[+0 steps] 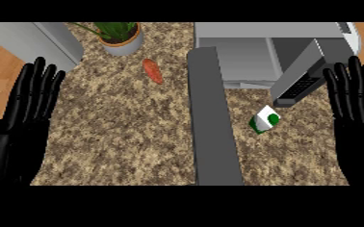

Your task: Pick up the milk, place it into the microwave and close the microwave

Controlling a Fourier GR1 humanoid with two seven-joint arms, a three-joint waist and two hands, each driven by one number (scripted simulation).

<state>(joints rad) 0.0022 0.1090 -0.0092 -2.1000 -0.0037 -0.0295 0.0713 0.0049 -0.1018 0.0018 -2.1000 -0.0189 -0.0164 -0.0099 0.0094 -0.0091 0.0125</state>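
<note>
A small white and green milk carton (265, 120) lies tilted on the speckled counter, right of the open microwave door (212, 120). The grey microwave (241, 60) stands at the back right with its cavity open toward me. My right hand (348, 106) rests open at the right edge, fingers up, a short way right of the carton and not touching it. My left hand (28, 106) rests open at the left edge, fingers up, far from the carton.
A potted plant (119, 36) stands at the back, with an orange carrot (153, 70) lying just in front of it. A dark keypad panel (298, 87) slants beside the microwave. A grey appliance (43, 43) occupies the back left corner.
</note>
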